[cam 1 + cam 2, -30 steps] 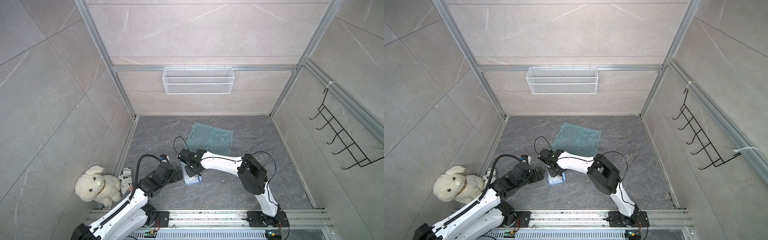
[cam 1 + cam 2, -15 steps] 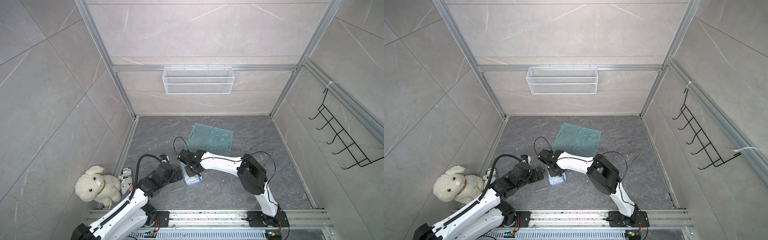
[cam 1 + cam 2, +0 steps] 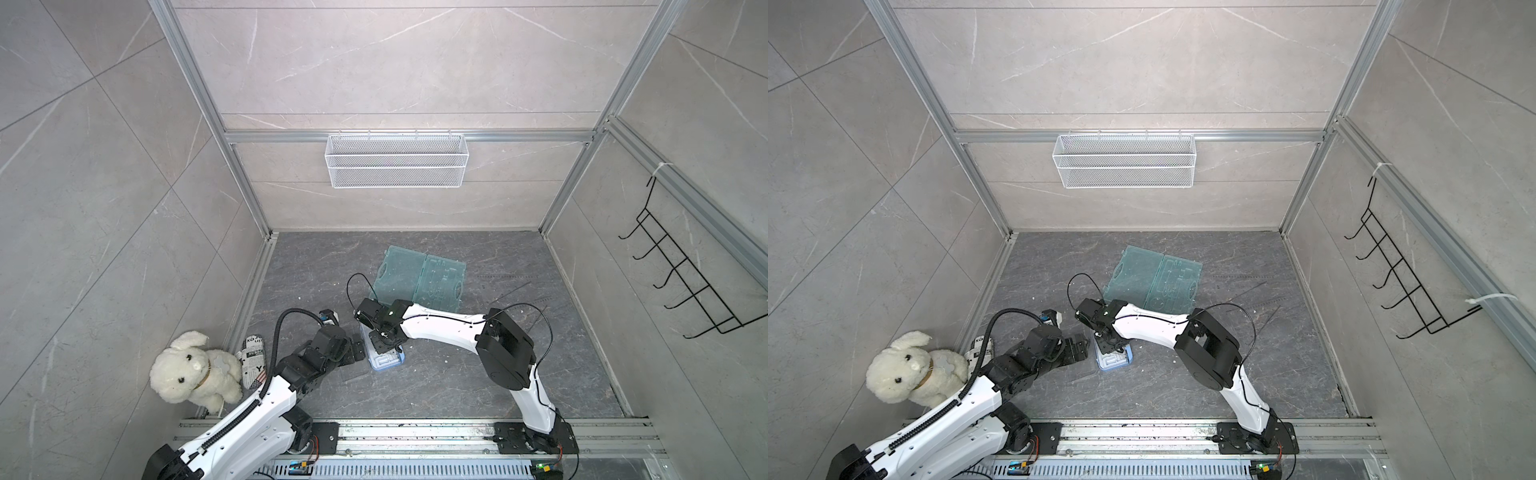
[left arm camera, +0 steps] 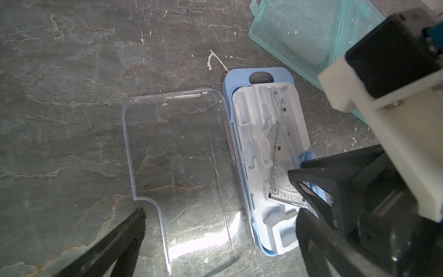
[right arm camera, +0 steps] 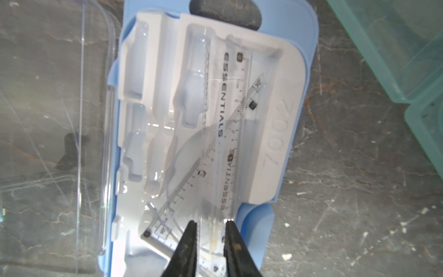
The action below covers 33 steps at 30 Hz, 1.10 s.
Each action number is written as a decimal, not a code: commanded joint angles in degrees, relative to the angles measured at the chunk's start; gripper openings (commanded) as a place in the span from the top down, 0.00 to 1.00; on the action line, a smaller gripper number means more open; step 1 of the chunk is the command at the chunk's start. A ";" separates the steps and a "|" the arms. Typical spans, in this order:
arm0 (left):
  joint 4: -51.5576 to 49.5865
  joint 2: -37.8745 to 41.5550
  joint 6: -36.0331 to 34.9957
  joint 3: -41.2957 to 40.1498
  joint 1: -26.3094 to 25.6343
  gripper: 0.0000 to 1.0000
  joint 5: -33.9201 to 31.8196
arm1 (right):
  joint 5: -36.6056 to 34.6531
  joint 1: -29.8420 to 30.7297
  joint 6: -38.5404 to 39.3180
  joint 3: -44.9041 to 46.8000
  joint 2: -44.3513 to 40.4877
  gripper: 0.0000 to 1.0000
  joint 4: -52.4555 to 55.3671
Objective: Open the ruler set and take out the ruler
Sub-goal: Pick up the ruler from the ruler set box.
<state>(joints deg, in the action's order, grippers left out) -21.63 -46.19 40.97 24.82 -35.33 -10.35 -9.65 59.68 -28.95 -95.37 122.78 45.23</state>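
Observation:
The ruler set (image 3: 386, 360) (image 3: 1113, 360) lies open on the grey floor. It is a blue case (image 5: 309, 48) (image 4: 261, 79) with a white tray, and its clear lid (image 4: 182, 156) (image 5: 72, 96) is folded flat beside it. A clear straight ruler (image 5: 230, 120) (image 4: 285, 124) lies in the tray over a clear set square. My right gripper (image 5: 211, 225) (image 3: 384, 338) (image 3: 1106, 338) reaches down into the tray, its fingers (image 4: 318, 177) shut on the ruler's near end, one on each long edge. My left gripper (image 4: 220, 223) (image 3: 360, 353) (image 3: 1081, 349) hangs wide open over the lid, holding nothing.
An open teal plastic box (image 3: 419, 282) lies just behind the set. A white plush rabbit (image 3: 195, 374) and a newsprint can (image 3: 253, 357) sit at the near left wall. A wire basket (image 3: 395, 166) hangs on the back wall and a black hook rack (image 3: 681, 286) on the right wall.
The right gripper's jaws have drawn in onto the ruler's edges. Both arms stay about where they were, and the left gripper stays open.

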 commanded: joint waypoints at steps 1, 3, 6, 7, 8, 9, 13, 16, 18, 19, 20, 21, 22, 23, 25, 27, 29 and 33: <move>0.57 -0.21 0.33 0.51 -0.07 0.01 -0.29 | -1.90 0.00 -0.41 0.16 -1.47 0.80 1.52; 0.62 -0.13 0.25 0.50 -0.08 0.00 -0.37 | -2.04 -0.02 -0.42 0.16 -1.78 0.81 1.52; 0.58 -0.12 0.34 0.54 -0.09 0.00 -0.33 | -2.39 0.04 -0.34 0.24 -2.10 0.84 1.52; 0.62 -0.19 0.39 0.50 -0.04 0.00 -0.32 | -2.55 0.03 -0.41 0.34 -2.24 0.85 1.59; 0.71 -0.21 0.34 0.51 -0.08 0.01 -0.30 | -2.81 -0.08 -0.23 0.36 -2.38 0.85 1.63; 0.68 -0.19 0.34 0.51 -0.05 0.01 -0.34 | -3.07 0.00 -0.26 0.36 -2.37 0.86 1.78; 0.89 -0.37 0.35 0.51 -0.08 0.00 -0.37 | -4.01 -0.06 -0.05 0.36 -2.68 0.88 2.21; 1.06 -0.47 0.34 0.58 -0.09 0.01 -0.36 | -4.88 -0.04 0.19 0.36 -2.81 0.91 2.64; 1.12 -0.56 0.34 0.58 -0.09 0.00 -0.27 | -5.58 -0.03 0.19 0.30 -2.90 0.93 2.97; 1.06 -0.56 0.36 0.63 -0.02 0.01 -0.26 | -5.94 0.01 0.18 0.27 -2.90 0.94 3.22; 1.09 -0.56 0.34 0.59 -0.09 0.01 -0.28 | -6.16 -0.06 0.17 0.19 -2.96 0.95 3.30; 1.09 -0.56 0.43 0.55 -0.07 0.01 -0.24 | -6.30 -0.01 0.21 0.26 -3.05 0.96 3.36; 1.10 -0.64 0.34 0.58 -0.08 0.01 -0.28 | -6.43 0.00 0.24 0.31 -3.12 0.97 3.32; 1.22 -0.65 0.34 0.60 -0.08 0.00 -0.20 | -6.52 0.01 0.37 0.32 -3.16 0.97 3.37; 1.24 -0.74 0.40 0.58 -0.04 0.01 -0.33 | -6.61 -0.02 0.32 0.20 -3.16 0.99 3.28; 1.23 -0.76 0.46 0.63 -0.03 0.01 -0.30 | -6.70 -0.03 0.34 0.19 -3.21 1.00 3.21; 1.09 -0.82 0.42 0.68 -0.08 0.00 -0.22 | -6.83 -0.06 0.23 0.31 -3.63 1.00 2.89; 1.01 -0.74 0.49 0.63 -0.07 0.01 -0.24 | -5.51 -0.16 -0.05 -0.32 -4.85 1.00 2.57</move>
<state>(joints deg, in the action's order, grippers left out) -21.39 -46.94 40.97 24.82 -35.33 -10.35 -14.35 59.66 -28.73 -95.35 121.10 46.92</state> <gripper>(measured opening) 0.994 0.044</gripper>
